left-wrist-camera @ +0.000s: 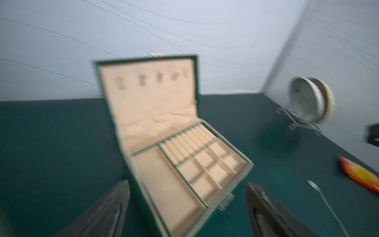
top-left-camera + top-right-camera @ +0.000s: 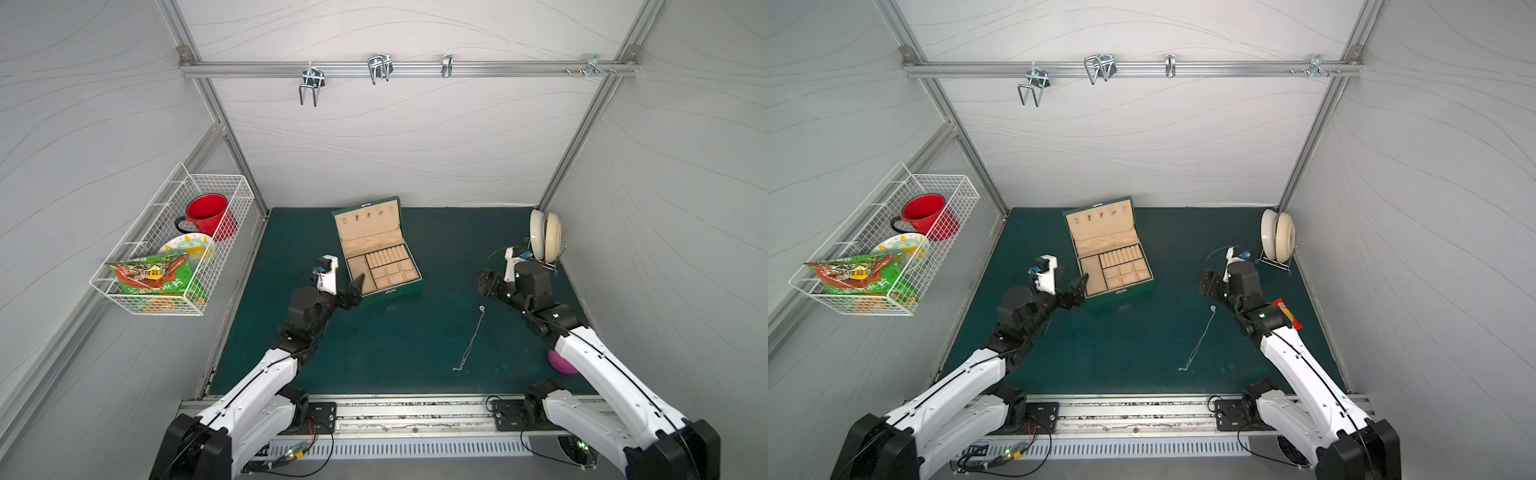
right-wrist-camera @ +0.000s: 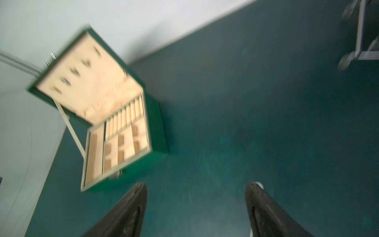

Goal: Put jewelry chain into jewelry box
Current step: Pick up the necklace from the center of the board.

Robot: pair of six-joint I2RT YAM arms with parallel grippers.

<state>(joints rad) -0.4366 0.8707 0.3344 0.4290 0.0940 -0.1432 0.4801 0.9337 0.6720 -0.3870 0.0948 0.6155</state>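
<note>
One jewelry box [image 2: 376, 249] is sitting open near the middle of the table's [image 2: 395, 353] back edge, its lid standing up. Five small hooks are showing on the lid's beige lining. The base is showing one long compartment, one row of ring rolls and six small square cells, all showing bare lining.

One jewelry chain [image 2: 471, 338] is lying stretched out on the table, outside the box and well apart from it, toward the right side. Its ring end is pointing to the back, near the right gripper [image 2: 487, 282], and its other end is reaching toward the front edge.

Two arms are working here. The left gripper [image 2: 353, 291] is hovering at the box's front left corner, jaws spread wide and carrying nothing. The right gripper's jaws are also standing apart and holding nothing, as its wrist view shows.

One wire basket [image 2: 124, 291] is hanging on the left wall, holding one red mug [image 2: 205, 214], one patterned plate [image 2: 189, 245] and one snack bag [image 2: 153, 274]. One rack [image 2: 548, 262] at the back right corner is holding two cream dishes [image 2: 544, 235] on edge. Four metal hooks [image 2: 379, 68] are hanging on the back rail. One pink object [image 2: 561, 362] is peeking from behind the right arm, and one red packet [image 2: 1289, 313] is lying near the right edge.
</note>
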